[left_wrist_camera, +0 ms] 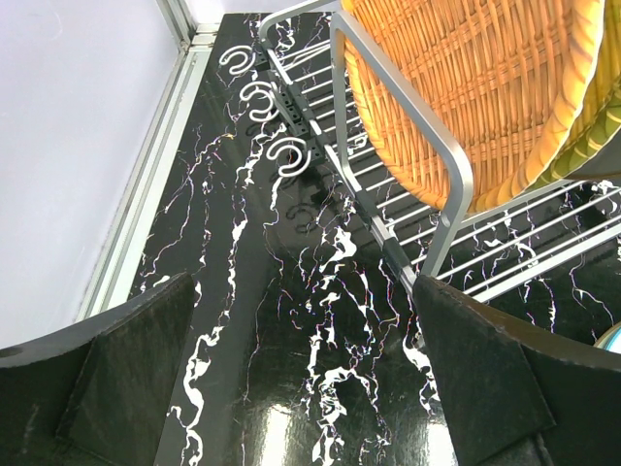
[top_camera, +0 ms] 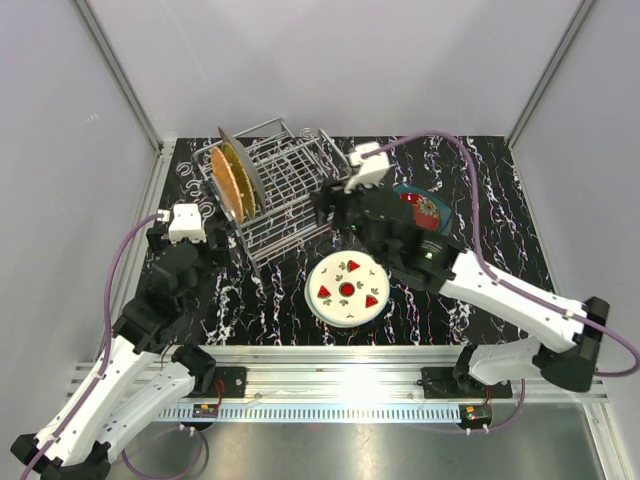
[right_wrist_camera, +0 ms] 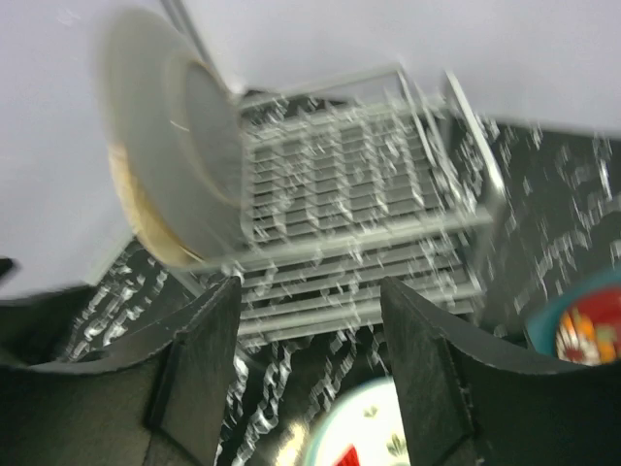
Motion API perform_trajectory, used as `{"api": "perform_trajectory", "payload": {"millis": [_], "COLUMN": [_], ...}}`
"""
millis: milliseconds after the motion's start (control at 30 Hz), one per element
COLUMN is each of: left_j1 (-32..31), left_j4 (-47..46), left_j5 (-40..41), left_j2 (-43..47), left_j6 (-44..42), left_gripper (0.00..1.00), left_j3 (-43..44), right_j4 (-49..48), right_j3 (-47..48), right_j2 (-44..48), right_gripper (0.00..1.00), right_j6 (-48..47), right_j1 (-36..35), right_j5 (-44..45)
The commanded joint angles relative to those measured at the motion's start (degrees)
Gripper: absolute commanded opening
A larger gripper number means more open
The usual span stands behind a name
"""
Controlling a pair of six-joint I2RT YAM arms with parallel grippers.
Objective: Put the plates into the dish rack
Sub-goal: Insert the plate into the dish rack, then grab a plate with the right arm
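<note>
The dish rack stands at the back of the table, with an orange woven plate and a grey plate upright at its left end. A white plate with red figures lies flat in front of it. A teal and red plate lies to the right, partly under my right arm. My right gripper hovers open and empty by the rack's near right corner; its view shows the rack and the white plate. My left gripper is open over bare table beside the rack rail and the orange plate.
The table top is black marble-patterned. White walls and aluminium frame posts enclose it on three sides. Small white hooks sit along the rack's left side. A metal rail runs along the near edge by the arm bases.
</note>
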State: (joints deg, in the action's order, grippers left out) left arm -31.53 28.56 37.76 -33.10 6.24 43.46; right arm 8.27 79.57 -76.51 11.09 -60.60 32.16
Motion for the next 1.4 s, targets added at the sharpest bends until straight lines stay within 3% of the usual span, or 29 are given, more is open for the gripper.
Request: {"api": "perform_trajectory", "payload": {"millis": [0,167,267,467,633,900,1100,1200,1233,1367], "left_j1": [0.33,0.41,0.41,0.50,0.50,0.50,0.85,1.03,1.03,1.12], "left_j4": [-2.63,-2.63,-2.72,-2.98,-2.89,-2.98,-2.89,-2.89,-2.81,-2.89], "left_j5": [1.09,-0.31,-0.32,-0.14,-0.41,-0.58,-1.11,-0.93,-0.76,-0.76], "left_j2": [0.76,1.46,1.46,1.46,1.20,0.58,-0.03,0.06,0.23,0.84], "left_j6": [-0.18,-0.35,-0.18,-0.26,-0.26,-0.44,-0.26,-0.26,-0.26,-0.26], "left_gripper": [0.99,0.95,0.99,0.99,0.99,0.99,0.99,0.99,0.99,0.99], "left_j3": [-0.13,-0.22,-0.22,-0.40,-0.40,-0.40,-0.31,-0.22,-0.22,-0.40], "right_j4": [0.60,2.61,4.29,7.28,-0.07,-7.12,-12.31,-10.83,-10.39,-8.71], "right_j3": [-12.83,-29.87,-37.61,-48.34,-57.22,-63.40,-64.19,-63.57,-63.31,-63.57], "right_j2": [7.41,17.07,20.51,24.21,26.76,26.86,23.25,21.67,21.67,24.47], "right_gripper": [0.66,0.60,0.56,0.57,0.59,0.59,0.49,0.33,0.21,0.06], "right_j6": [12.88,21.59,26.95,33.03,35.84,40.23,41.82,42.87,43.05,43.40], "right_j1": [5.13,11.99,15.41,20.42,23.68,24.56,24.91,25.18,25.27,25.53], "right_j5": [-4.99,-9.57,-12.55,-14.93,-23.98,-28.03,-28.38,-27.25,-26.89,-26.27]}}
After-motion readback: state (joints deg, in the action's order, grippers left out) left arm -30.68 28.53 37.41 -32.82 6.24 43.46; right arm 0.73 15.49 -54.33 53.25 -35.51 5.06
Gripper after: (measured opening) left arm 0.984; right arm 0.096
